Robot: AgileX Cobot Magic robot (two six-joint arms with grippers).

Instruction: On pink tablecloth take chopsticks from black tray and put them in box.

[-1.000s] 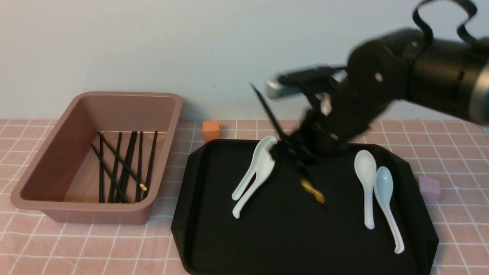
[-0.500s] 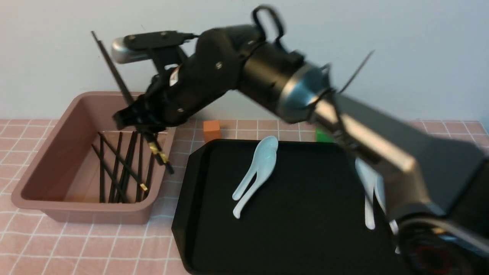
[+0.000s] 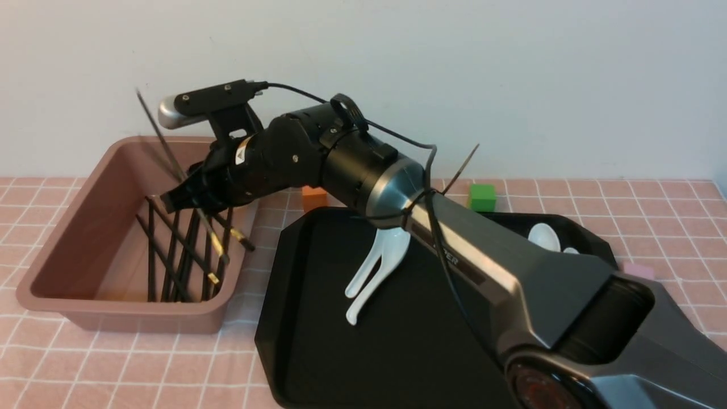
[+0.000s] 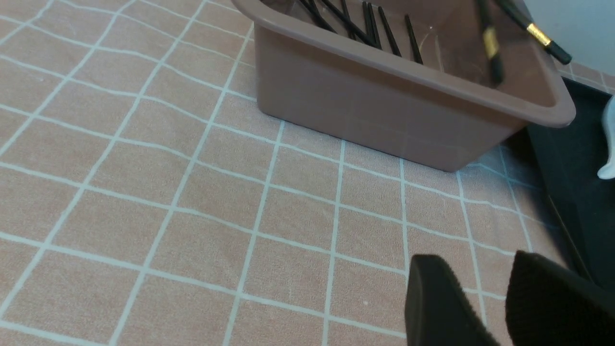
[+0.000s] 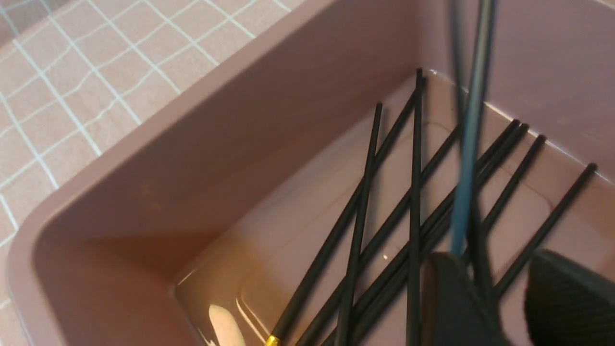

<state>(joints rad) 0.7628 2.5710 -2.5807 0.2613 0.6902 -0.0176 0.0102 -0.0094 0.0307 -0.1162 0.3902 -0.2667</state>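
Note:
My right gripper (image 3: 179, 200) hangs over the brownish-pink box (image 3: 74, 227), its jaws parted. A pair of black chopsticks (image 3: 170, 156) with gold bands shows blurred and steeply tilted between the jaws, one low end inside the box, the other over its right rim. In the right wrist view one blurred stick (image 5: 473, 120) lies against one finger of the gripper (image 5: 495, 257). Several other chopsticks (image 3: 170, 255) lie on the box floor (image 5: 298, 230). The black tray (image 3: 409, 341) sits right of the box on the pink tablecloth (image 3: 113, 363). My left gripper (image 4: 473, 259) is open and empty above the cloth near the box (image 4: 360, 101).
Two white spoons (image 3: 380, 261) lie on the tray's left half, and another spoon (image 3: 544, 236) shows behind my right arm. An orange cube (image 3: 314, 196), a green cube (image 3: 481, 197) and a pale pink cube (image 3: 639, 270) stand around the tray. The tray's edge (image 4: 576, 158) runs close to my left gripper.
My right arm swung left from above the tray to above the box, carrying the chopsticks. Its jaws have since parted and one stick is slipping down into the box.

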